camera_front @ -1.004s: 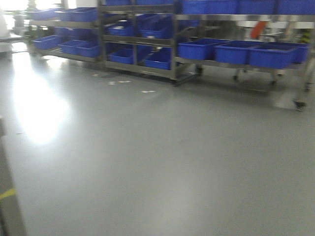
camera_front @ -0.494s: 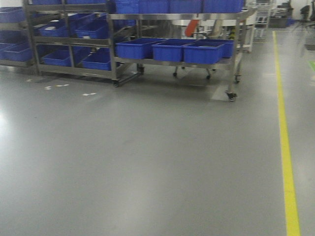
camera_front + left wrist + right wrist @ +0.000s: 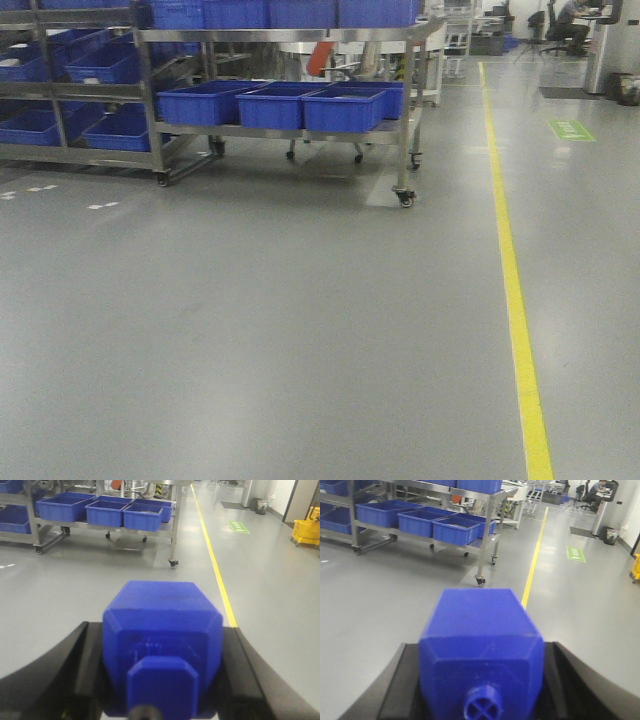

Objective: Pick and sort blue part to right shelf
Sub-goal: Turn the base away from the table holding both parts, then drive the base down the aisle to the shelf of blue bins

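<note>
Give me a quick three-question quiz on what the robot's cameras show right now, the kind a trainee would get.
1. True or false: the left end effector is empty.
2. In the front view, the floor line to the right of the wheeled shelf is: A red, B yellow, C white.
3. In a few words: what does the right end effector hold?

Key
1. False: it is closed on a blue part.
2. B.
3. Another blue part.
</note>
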